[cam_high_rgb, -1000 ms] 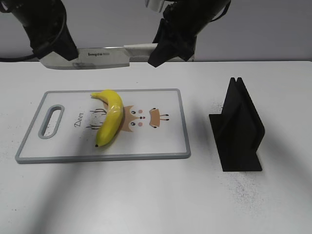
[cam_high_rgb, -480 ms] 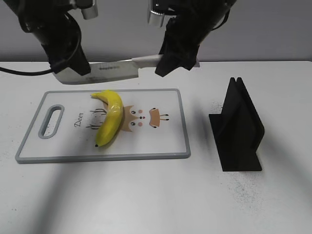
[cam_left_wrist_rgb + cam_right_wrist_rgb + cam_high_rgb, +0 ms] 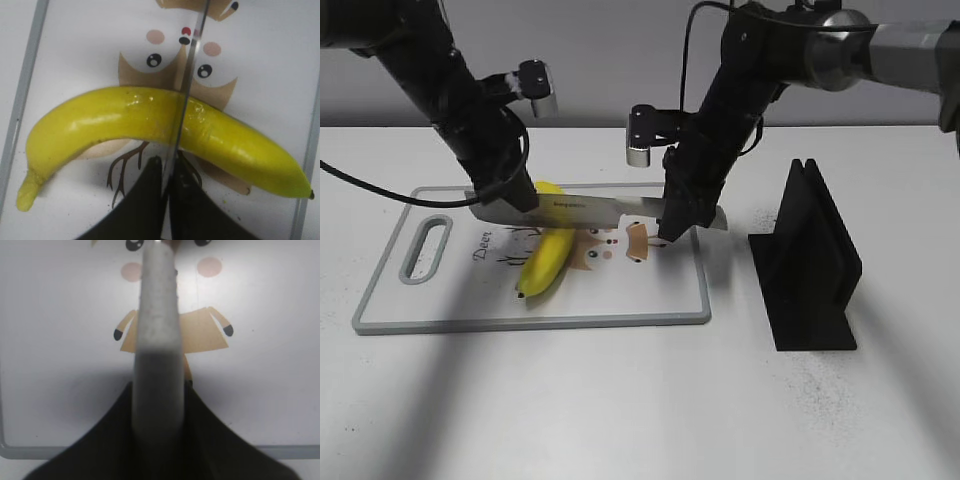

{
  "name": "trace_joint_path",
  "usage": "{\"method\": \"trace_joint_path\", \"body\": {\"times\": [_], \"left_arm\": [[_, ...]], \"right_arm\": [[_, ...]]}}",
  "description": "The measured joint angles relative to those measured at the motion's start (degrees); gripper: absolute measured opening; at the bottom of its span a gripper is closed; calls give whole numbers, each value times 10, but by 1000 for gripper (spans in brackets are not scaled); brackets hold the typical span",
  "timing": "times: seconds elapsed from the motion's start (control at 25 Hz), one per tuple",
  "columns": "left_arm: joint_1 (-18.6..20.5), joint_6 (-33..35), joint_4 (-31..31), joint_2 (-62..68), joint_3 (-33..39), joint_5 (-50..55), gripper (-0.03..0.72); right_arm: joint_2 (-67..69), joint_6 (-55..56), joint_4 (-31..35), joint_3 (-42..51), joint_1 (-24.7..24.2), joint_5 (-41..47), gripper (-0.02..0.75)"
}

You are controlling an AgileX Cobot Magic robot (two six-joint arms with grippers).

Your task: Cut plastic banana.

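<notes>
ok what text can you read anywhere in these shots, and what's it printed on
"Deer": handwritten-style word on the cutting board, beside its handle slot, left of the plastic banana.
Dark brand print on the knife blade: too small and blurred to read.
The black stand shows no text.

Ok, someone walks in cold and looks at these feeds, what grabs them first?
Probably the knife, held flat across the plastic banana by both arms: the left tool clamps the blade end, the right tool the pale handle. In the left wrist view its thin edge crosses the banana's middle. Next, the cutting board with its cartoon deer print, and the black stand upright to its right.
</notes>
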Motion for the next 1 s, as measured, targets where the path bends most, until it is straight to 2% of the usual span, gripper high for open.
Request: {"method": "trace_joint_path", "body": {"times": [0.44, 0.84, 1.0], "left_arm": [[-4, 0, 3, 0, -1, 0, -4], [-6, -8, 30, -32, 5, -22, -8], [-6, -8, 38, -71, 5, -24, -8]], "right_arm": [[-1, 3, -6, -14, 1, 9, 160], [-1, 22, -20, -124, 5, 64, 162], [-32, 46, -29, -136, 6, 70, 163]]}}
